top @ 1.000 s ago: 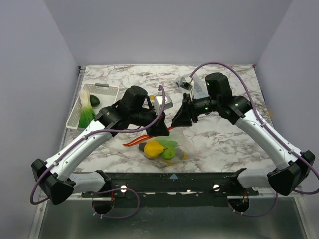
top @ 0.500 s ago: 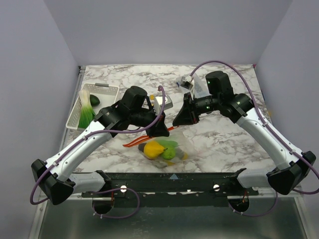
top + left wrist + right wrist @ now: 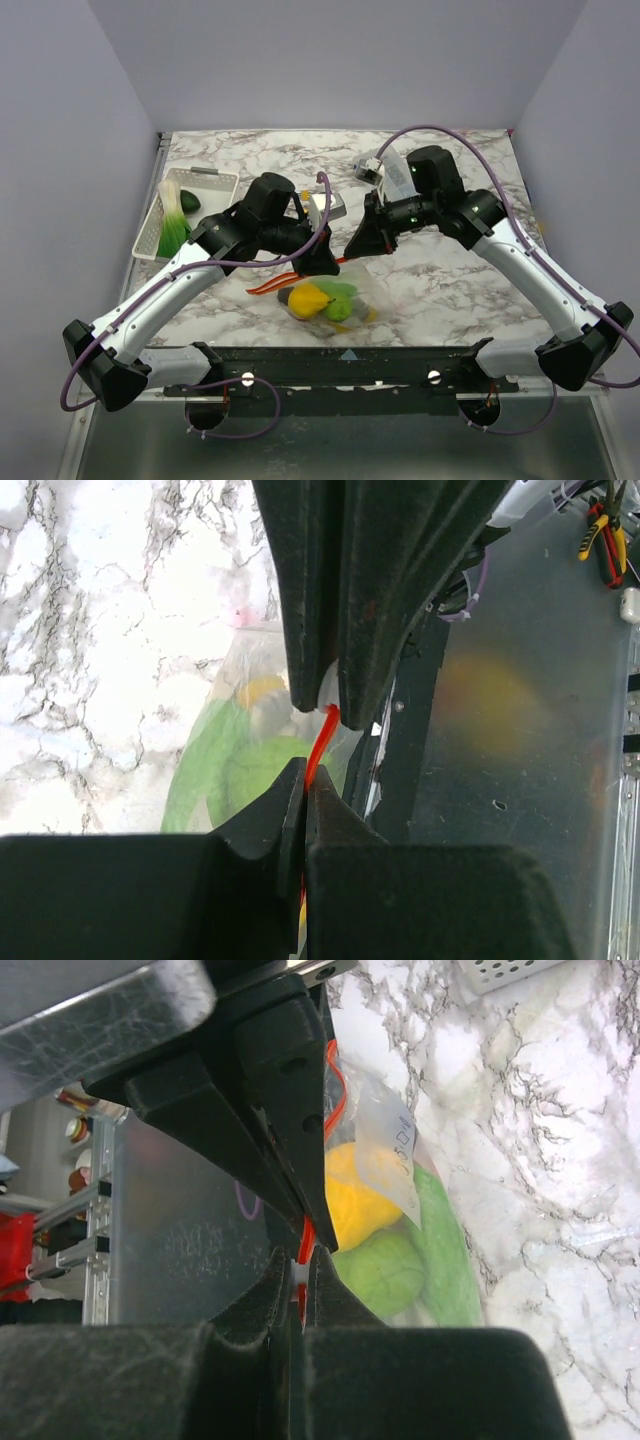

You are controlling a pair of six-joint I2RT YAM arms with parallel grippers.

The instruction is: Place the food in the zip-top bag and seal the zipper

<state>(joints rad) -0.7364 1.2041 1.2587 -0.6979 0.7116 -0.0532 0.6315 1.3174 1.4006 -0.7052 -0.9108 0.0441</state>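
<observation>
The clear zip-top bag [image 3: 345, 300] hangs near the table's front, holding yellow [image 3: 308, 299] and green [image 3: 340, 305] toy food. Its orange-red zipper [image 3: 272, 286] runs along the mouth. My left gripper [image 3: 328, 264] is shut on the zipper [image 3: 320, 742]. My right gripper [image 3: 352, 247] is shut on the zipper [image 3: 307, 1236] close beside it, on a small white slider [image 3: 301, 1272]. The two grippers nearly touch above the bag. The yellow [image 3: 358, 1195] and green [image 3: 385, 1270] food show through the bag in the right wrist view, and green food [image 3: 235, 775] in the left.
A white perforated basket [image 3: 213, 180] at the back left holds a white-and-green vegetable [image 3: 173, 218] and a dark green item [image 3: 189, 202]. A small clear box [image 3: 372, 166] lies at the back middle. A metal rail [image 3: 350, 360] runs along the near edge.
The right gripper has shifted slightly left toward the left gripper. The bag and left arm have barely moved.
</observation>
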